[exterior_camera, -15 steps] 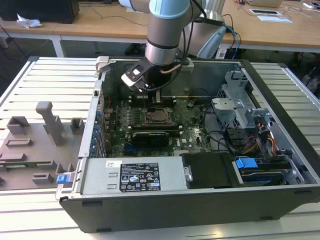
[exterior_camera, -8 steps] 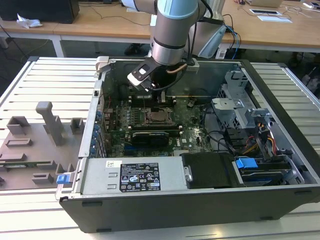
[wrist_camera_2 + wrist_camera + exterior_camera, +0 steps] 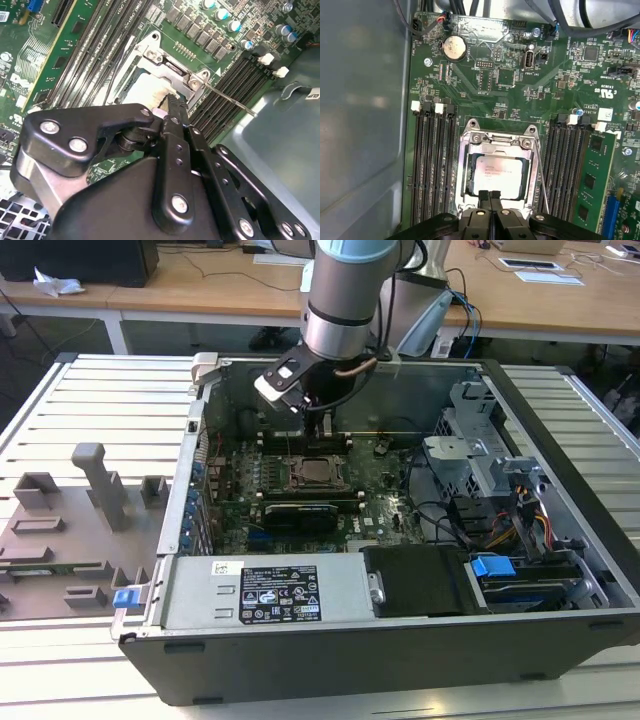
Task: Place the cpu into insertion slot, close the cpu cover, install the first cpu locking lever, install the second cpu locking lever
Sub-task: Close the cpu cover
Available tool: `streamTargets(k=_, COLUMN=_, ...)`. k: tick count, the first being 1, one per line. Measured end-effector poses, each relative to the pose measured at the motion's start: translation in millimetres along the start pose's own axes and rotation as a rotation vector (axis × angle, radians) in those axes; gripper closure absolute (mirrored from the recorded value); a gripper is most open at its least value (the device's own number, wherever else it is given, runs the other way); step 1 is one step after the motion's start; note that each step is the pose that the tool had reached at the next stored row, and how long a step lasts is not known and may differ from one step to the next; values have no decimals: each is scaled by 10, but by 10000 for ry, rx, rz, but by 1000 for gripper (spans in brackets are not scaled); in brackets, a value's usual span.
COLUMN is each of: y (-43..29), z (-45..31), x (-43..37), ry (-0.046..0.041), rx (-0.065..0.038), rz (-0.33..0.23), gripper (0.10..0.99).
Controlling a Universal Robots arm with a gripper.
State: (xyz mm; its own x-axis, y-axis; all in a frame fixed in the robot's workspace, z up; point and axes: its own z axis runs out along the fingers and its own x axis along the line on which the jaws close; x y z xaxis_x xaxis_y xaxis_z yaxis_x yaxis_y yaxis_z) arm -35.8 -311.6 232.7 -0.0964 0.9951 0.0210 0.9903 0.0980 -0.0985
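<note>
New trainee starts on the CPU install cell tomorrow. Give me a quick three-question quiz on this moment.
1. True or false: the cpu shows through the window of the cpu cover.
2. The gripper has its tips nearest to: A) the coin battery, B) the cpu cover's edge, C) the blue connector.
3. Are the gripper's fingers open or shut?
Key: 1 true; 2 B; 3 shut.

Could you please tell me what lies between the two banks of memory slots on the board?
In the first wrist view, the insertion slot lies there, with the cpu in it and the cpu cover framing it.
</note>
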Motion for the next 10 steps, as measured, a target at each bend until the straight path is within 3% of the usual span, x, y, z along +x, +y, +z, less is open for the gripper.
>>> streamTargets(k=3, y=-5, z=-54, x=1, ry=1, rx=-1, rz=0, gripper=980)
streamTargets(k=10, y=-30, z=-311, x=7, ry=-6, rx=0, rz=0, gripper=980)
